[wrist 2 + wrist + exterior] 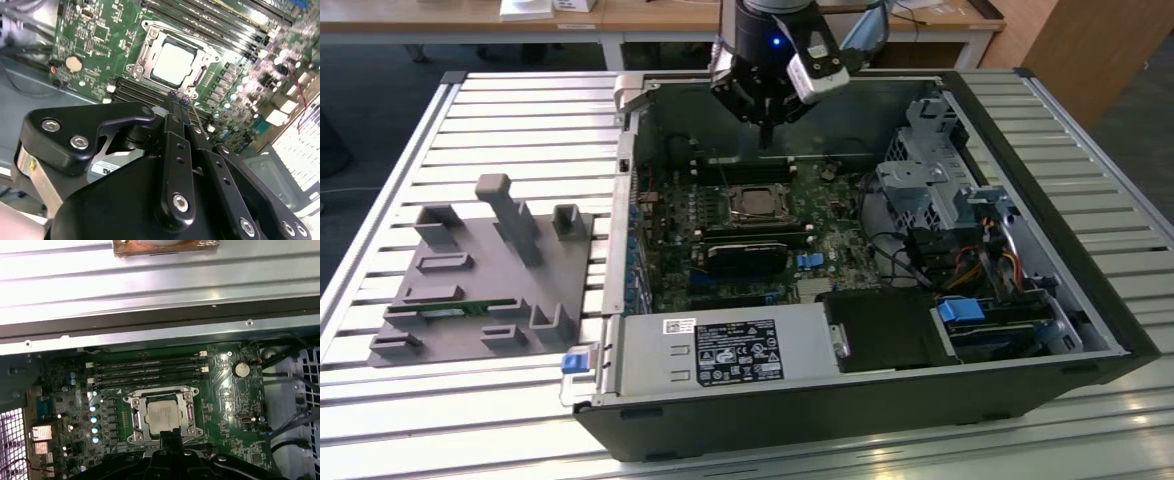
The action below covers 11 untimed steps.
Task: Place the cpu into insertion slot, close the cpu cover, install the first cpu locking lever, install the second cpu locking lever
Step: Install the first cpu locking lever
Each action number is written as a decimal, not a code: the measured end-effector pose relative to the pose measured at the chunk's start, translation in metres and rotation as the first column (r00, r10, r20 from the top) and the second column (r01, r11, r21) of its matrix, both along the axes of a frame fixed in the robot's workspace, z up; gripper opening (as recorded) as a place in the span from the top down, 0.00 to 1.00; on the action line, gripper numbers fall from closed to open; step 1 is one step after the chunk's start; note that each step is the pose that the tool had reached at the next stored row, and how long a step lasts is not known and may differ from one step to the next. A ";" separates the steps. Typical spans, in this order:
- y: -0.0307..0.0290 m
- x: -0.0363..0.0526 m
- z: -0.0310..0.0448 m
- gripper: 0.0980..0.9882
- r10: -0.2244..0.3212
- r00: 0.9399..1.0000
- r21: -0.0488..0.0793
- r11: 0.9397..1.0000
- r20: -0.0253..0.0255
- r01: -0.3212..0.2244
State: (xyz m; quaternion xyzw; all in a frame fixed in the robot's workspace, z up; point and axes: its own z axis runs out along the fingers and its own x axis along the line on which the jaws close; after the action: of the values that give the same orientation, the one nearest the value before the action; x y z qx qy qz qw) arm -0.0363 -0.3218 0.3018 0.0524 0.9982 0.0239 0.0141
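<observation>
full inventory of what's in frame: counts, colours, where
table: 1, silvery, slatted, under everything
computer case: 1, black, open, on the table
fixture tray: 1, grey, on the table at the exterior view's left of the case
power supply: 1, silvery with a black label, at the case's near edge in the exterior view
drive cage: 1, silvery, inside the case at the exterior view's right
motherboard: 1, green, on the case floor
memory slots: several, black, beside the socket
coin battery: 1, silver, on the motherboard
cpu: 1, silver-grey, seated in the socket
cpu cover: 1, silvery frame, flat around the cpu
gripper: 1, black, shut, empty, over the motherboard near the cpu
</observation>
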 end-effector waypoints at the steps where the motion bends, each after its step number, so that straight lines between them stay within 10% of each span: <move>1: 0.0000 0.0000 -0.0001 0.99 0.017 1.000 0.000 1.000 0.000 -0.017; 11: 0.0000 -0.0048 -0.0039 0.99 0.046 0.999 0.011 0.999 0.001 -0.046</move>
State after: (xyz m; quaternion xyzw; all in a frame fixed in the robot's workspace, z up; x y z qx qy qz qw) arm -0.0411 -0.3217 0.2979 0.0294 0.9990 0.0295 0.0135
